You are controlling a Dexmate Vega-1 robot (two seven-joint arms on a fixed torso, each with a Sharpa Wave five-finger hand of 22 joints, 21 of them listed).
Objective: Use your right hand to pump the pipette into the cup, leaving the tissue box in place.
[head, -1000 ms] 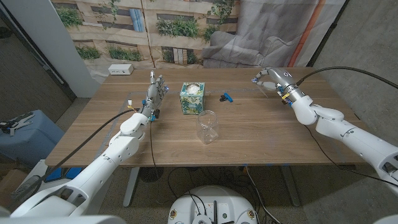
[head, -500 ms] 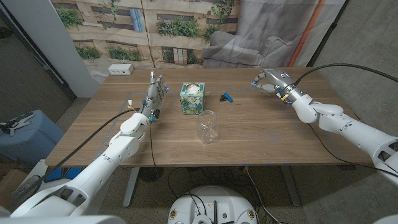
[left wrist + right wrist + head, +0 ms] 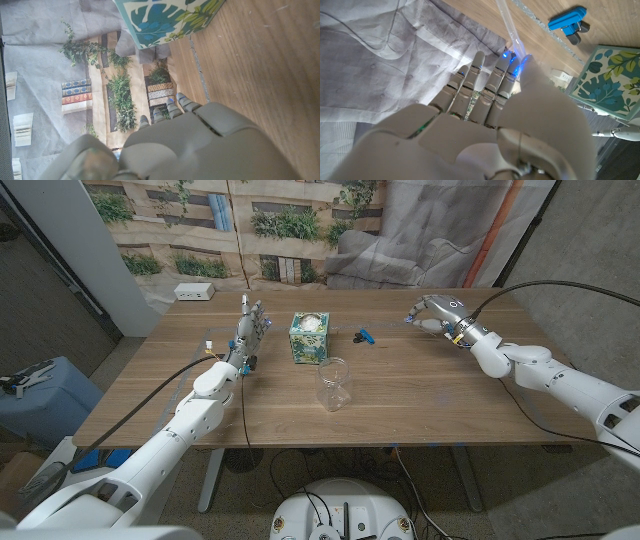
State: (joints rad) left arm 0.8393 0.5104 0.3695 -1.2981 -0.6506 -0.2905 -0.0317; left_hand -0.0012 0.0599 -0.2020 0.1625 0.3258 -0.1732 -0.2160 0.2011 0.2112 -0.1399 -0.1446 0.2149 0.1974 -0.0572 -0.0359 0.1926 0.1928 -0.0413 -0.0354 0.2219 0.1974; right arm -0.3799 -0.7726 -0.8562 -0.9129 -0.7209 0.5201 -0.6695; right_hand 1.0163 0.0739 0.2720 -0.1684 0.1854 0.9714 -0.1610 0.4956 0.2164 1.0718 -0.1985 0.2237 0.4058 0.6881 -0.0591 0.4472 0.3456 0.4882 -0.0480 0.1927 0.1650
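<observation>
Right robot hand dropped a bit lower over far right part of table since a second ago, everything else sat put. Left robot hand up on edge, fingers spread, holding nothing, just left of tissue box. Clear cup nearer front edge, a little right of box. Small blue clip thing past it. Right robot hand pinching thin clear pipette at its fingertips, well away from cup.
</observation>
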